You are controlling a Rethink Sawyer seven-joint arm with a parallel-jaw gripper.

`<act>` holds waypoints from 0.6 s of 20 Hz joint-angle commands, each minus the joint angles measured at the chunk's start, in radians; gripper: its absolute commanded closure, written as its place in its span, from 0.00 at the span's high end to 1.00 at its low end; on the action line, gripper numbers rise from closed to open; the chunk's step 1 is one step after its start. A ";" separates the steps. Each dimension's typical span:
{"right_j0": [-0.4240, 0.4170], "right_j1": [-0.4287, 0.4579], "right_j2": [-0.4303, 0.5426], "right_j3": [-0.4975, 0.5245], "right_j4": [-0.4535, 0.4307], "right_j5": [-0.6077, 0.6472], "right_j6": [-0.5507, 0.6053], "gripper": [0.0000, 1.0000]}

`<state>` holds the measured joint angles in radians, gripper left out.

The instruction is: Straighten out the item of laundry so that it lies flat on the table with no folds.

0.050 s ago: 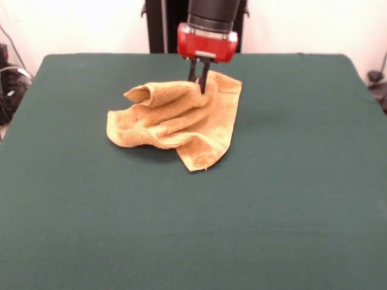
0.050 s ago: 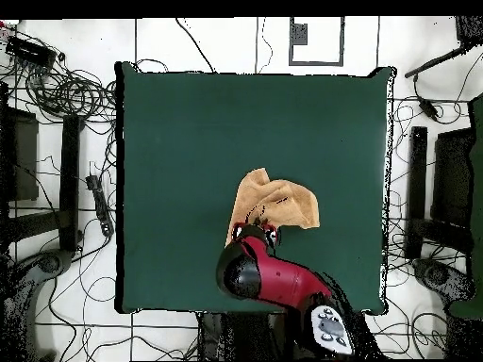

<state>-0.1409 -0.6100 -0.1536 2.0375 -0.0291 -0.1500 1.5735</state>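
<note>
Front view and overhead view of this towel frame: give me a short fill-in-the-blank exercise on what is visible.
1. The towel is ____ in colour.
2. It lies on a table covered in dark ____ cloth.
3. The towel is not flat but ____.
4. The gripper meets the towel at the edge nearest the ____.

Missing words: yellow; green; crumpled; robot

Robot lab, cable tangles [image 2: 66, 94] on tiled floor [image 2: 170, 42], green-clothed table [image 2: 189, 141]
</note>
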 commanded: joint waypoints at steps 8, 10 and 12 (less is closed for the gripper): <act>-0.080 0.078 0.021 0.110 -0.015 -0.010 0.212 0.00; -0.077 0.100 0.016 0.118 -0.010 -0.050 0.230 0.00; -0.048 0.115 -0.018 0.127 0.010 -0.090 0.249 0.00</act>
<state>-0.2127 -0.5890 -0.1930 2.1007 -0.0288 -0.1647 1.5735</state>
